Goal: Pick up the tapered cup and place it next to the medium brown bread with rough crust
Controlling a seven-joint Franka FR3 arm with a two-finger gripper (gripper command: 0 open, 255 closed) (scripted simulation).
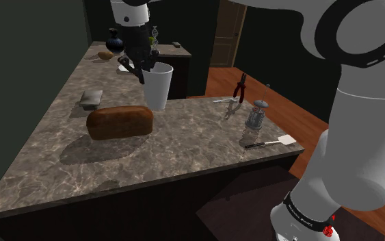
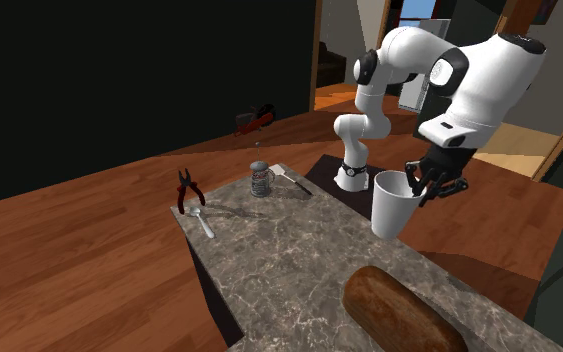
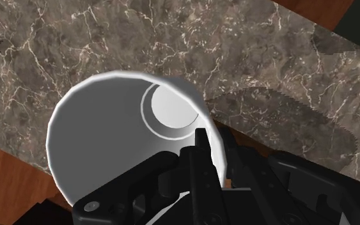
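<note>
A white tapered cup [image 1: 158,87] stands upright over the marble counter [image 1: 184,147], just behind the brown rough-crusted bread loaf [image 1: 120,122]. My black gripper [image 1: 145,70] comes down from above and is shut on the cup's rim, with one finger inside the cup and one outside. From the second exterior view the cup [image 2: 393,205] hangs from the gripper [image 2: 421,187], a short way from the loaf [image 2: 399,315]. Whether its base touches the counter I cannot tell. The wrist view looks down into the cup [image 3: 127,128], its rim clasped at the gripper [image 3: 207,146].
Red-handled pliers [image 1: 240,87], a spoon [image 1: 225,100], a glass jar [image 1: 255,118] and a spatula [image 1: 269,142] lie near the counter's right edge. A grey block [image 1: 91,98], a dark vase [image 1: 114,42] and a small roll [image 1: 104,55] sit behind.
</note>
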